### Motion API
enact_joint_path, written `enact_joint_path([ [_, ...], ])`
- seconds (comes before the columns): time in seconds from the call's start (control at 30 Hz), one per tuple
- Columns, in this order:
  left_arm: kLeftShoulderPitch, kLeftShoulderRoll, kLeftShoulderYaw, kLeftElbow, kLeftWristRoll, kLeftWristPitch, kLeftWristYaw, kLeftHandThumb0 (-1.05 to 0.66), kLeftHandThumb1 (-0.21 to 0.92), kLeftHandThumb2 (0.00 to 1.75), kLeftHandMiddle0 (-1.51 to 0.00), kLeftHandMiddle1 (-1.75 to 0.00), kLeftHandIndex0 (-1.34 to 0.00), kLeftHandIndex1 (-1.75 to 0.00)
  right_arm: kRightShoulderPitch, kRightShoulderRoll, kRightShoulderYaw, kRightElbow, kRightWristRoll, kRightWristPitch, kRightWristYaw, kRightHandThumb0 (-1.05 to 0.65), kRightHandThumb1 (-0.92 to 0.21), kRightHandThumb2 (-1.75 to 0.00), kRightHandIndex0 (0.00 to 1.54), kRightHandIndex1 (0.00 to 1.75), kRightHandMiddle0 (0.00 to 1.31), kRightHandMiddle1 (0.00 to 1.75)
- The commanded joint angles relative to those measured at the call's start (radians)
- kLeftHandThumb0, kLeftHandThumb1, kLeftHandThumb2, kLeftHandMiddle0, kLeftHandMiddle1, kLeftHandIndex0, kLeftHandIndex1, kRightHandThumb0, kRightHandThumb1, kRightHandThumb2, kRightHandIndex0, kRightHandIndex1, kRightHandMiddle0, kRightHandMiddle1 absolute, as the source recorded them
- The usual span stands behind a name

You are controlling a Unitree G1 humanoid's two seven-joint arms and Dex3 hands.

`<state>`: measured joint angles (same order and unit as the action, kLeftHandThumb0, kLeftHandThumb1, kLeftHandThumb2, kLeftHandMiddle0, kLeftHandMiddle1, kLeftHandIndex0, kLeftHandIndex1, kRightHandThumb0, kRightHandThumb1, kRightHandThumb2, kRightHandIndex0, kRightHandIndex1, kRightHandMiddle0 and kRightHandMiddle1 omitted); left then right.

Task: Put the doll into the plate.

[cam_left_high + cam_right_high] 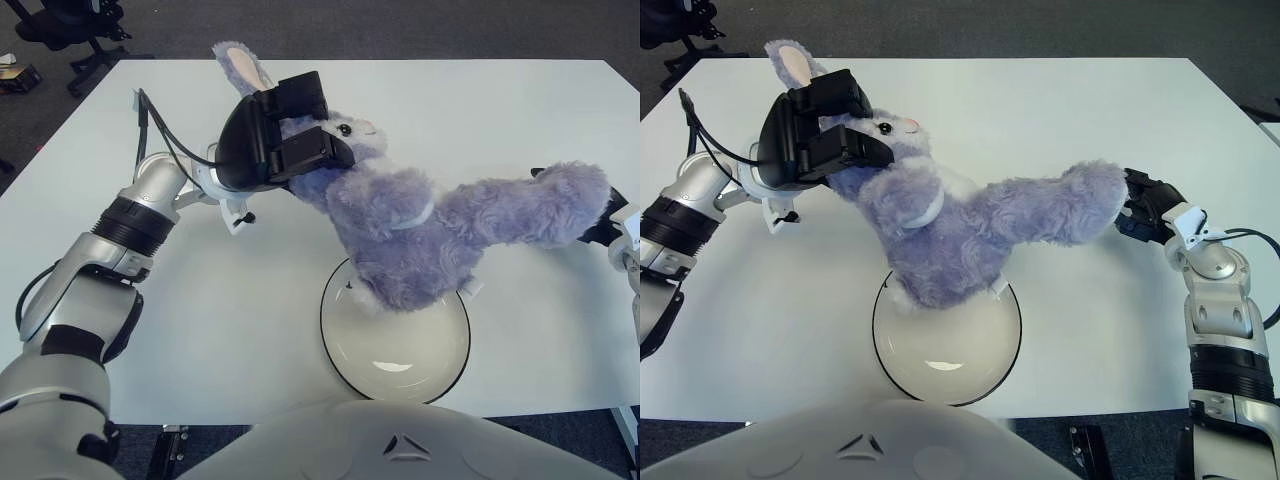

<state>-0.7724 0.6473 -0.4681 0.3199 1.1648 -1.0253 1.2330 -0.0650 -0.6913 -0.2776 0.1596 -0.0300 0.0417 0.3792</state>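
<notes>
A purple plush rabbit doll (420, 235) hangs from my left hand above the white table. My left hand (285, 135) is shut on the doll's head, its black fingers clamped beside the ears. My right hand (1145, 208) is open and empty by the doll's far end at the right. The doll's belly sags over the far rim of the white, dark-rimmed plate (395, 350), which lies near the table's front edge. Whether the doll touches the plate is unclear.
The white table (500, 110) spreads all around the plate. A black office chair (70, 25) stands on the floor beyond the table's far left corner. My own torso (390, 440) fills the bottom of the view.
</notes>
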Motion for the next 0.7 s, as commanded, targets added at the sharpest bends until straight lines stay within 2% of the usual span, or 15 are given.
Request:
enact_joint_path([
  [0.0, 0.006, -0.001, 0.020, 0.001, -0.001, -0.003, -0.001, -0.26, 0.92, 0.19, -0.69, -1.75, -0.60, -1.75, 0.001, -0.013, 0.010, 0.016, -0.011, 0.008, 0.006, -0.68, -0.92, -0.38, 0.45, 0.00, 0.40, 0.00],
  [0.67, 0.007, -0.002, 0.024, 0.001, -0.001, -0.005, -0.003, -0.26, 0.92, 0.19, -0.69, -1.75, -0.60, -1.75, 0.002, -0.013, 0.010, 0.015, -0.011, 0.008, 0.006, -0.68, -0.92, -0.38, 0.45, 0.00, 0.40, 0.00],
])
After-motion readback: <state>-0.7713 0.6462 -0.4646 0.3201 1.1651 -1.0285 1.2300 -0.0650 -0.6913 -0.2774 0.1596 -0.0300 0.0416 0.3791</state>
